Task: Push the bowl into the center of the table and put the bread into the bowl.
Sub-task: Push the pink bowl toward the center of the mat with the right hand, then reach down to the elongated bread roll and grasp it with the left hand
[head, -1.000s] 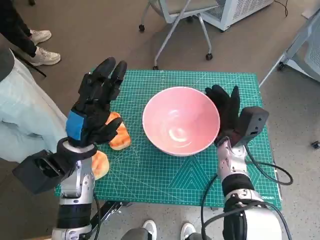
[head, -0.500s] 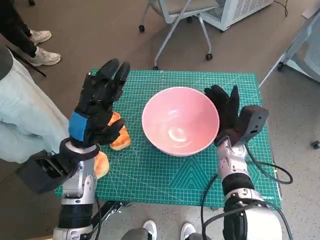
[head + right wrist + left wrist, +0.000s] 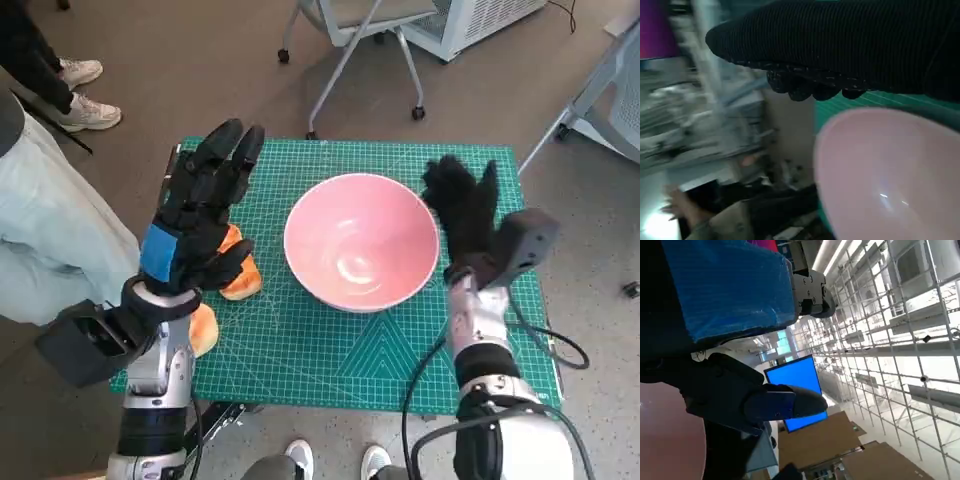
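The pink bowl (image 3: 361,251) stands empty near the middle of the green cutting mat (image 3: 350,360); its rim also shows in the right wrist view (image 3: 890,175). A bread roll (image 3: 240,272) lies on the mat left of the bowl, partly hidden by my left hand (image 3: 200,215), which hovers above it with fingers spread and holds nothing. A second roll (image 3: 200,327) sits at the mat's left edge beside my forearm. My right hand (image 3: 465,215) is open and raised just right of the bowl, apart from its rim.
A person's legs and shoes (image 3: 80,100) are at the far left. A wheeled chair base (image 3: 350,50) stands beyond the table's far edge. A black cable (image 3: 545,345) loops over the mat at the right.
My right hand has drawn away from the bowl's right rim, rising and shifting right. My left hand has edged slightly right above the roll. The bowl has stayed put.
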Robot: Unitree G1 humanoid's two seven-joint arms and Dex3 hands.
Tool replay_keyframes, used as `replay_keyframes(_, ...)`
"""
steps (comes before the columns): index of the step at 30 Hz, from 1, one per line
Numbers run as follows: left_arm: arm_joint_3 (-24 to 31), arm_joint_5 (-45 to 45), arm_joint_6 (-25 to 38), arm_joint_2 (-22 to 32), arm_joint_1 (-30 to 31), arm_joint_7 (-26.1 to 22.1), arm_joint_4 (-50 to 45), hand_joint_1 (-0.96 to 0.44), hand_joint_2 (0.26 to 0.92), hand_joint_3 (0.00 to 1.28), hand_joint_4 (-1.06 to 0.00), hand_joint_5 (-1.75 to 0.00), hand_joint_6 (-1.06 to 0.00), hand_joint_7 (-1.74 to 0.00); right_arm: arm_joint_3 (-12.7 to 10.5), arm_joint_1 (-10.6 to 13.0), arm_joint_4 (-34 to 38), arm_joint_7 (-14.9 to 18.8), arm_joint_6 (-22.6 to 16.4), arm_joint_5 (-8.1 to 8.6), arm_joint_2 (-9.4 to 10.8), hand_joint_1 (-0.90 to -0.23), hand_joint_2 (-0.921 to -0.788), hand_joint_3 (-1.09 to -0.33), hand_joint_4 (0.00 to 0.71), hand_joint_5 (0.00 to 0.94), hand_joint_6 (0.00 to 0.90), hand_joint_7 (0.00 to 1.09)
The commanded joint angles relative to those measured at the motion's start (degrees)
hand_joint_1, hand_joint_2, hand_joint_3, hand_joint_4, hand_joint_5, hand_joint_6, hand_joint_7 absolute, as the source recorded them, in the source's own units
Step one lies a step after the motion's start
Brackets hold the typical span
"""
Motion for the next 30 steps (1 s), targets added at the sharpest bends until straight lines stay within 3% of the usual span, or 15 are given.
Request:
replay_keyframes(1, -0.37, 0.40, -0.68, -0.37, -1.20, 0.07, 0.69, -0.62, 0.921, 0.42, -0.14, 0.00, 0.00, -0.43, 0.97, 1.43, -2.49, 4.79, -5.27, 0.94, -0.12, -0.610, -0.921, -0.924, 0.107, 0.003, 0.204, 0.13)
replay_keyframes(6, -0.61, 0.70, -0.89, -0.72, -2.16, 0.25, 1.54, -0.62, 0.921, 0.43, -0.14, 0.00, 0.00, -0.44, 2.96, 3.28, -7.37, 9.70, -11.68, 0.94, -0.30, -0.651, -0.921, -0.886, 0.134, 0.014, 0.208, 0.14)
replay_keyframes(13, -0.99, 0.98, -0.79, -1.09, -4.13, 0.51, 3.06, -0.63, 0.921, 0.43, -0.14, 0.00, 0.00, -0.45, 5.36, 6.17, -16.28, 15.44, -15.21, 3.55, -0.13, -0.668, -0.921, -0.836, 0.157, 0.019, 0.230, 0.16)
replay_keyframes(22, -1.72, 0.71, 0.82, -1.16, -5.84, 0.81, 2.25, -0.63, 0.921, 0.43, -0.14, 0.00, 0.00, -0.47, 9.43, 11.36, -29.02, 19.84, -11.87, 8.22, 1.53, -0.686, -0.921, -0.801, 0.186, 0.023, 0.248, 0.20)
replay_keyframes(30, -1.70, -0.73, 1.85, -0.94, -7.44, -0.46, 2.24, -0.64, 0.921, 0.43, -0.14, 0.00, 0.00, -0.48, 12.56, 15.32, -36.82, 21.01, -7.68, 9.98, 1.49, -0.674, -0.921, -0.776, 0.195, 0.019, 0.244, 0.22)
